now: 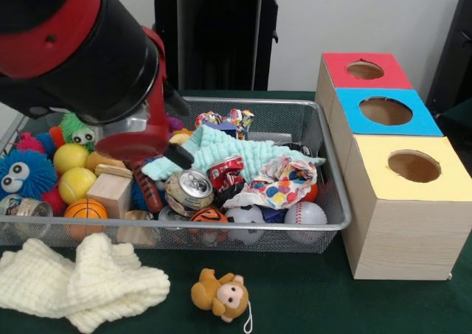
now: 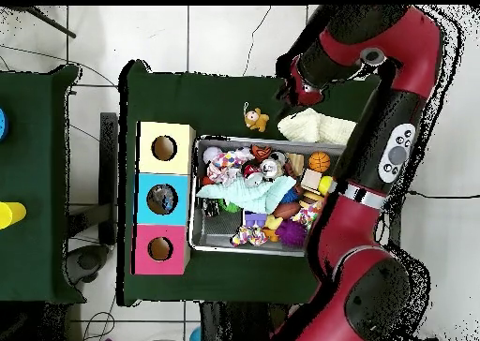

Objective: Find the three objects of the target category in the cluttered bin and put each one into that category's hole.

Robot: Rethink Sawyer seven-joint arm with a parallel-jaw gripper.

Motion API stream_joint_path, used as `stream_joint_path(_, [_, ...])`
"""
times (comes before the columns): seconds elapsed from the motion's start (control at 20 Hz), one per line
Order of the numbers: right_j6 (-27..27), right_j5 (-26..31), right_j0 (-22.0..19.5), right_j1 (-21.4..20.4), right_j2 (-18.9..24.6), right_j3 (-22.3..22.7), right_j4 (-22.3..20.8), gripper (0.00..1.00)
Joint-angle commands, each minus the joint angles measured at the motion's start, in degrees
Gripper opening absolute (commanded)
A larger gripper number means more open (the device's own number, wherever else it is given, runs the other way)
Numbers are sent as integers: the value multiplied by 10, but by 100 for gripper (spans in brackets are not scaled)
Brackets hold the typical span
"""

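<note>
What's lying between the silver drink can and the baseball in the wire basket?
In the front view, between the silver can and the baseball lie a crushed red can, a colourful crumpled wrapper and a small soccer ball.

The red and black arm [image 1: 81, 50] filled the upper left of the front view, and the end effector [image 1: 140, 138] hung high over the desk in front of the wire bin [image 1: 324, 138]; its fingers could be made out. Just right of the end effector lay a mint cloth [image 1: 236, 153], with a crushed silver can [image 1: 189, 189] just below it. Left of the end effector sat yellow balls [image 1: 72, 170] and a wooden block [image 1: 110, 194]. Well to its right stood three boxes, the blue-topped box [image 1: 386, 111] in the middle. On the green desk [image 1: 310, 304], below the end effector and outside the bin, lay a cream cloth [image 1: 81, 279] and a small toy monkey [image 1: 221, 296].
</note>
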Motion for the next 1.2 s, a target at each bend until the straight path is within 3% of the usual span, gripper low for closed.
stream_joint_path(0.05, [353,-259,-79,-34,-138,239,149,100])
stream_joint_path(0.2, [374,-348,-90,-39,-157,294,162,100])
stream_joint_path(0.5, [429,-523,-96,-70,-222,379,139,100])
stream_joint_path(0.85, [530,-645,-91,-125,-282,445,144,100])
stream_joint_path(1.2, [612,-706,-81,-196,-333,520,162,100])
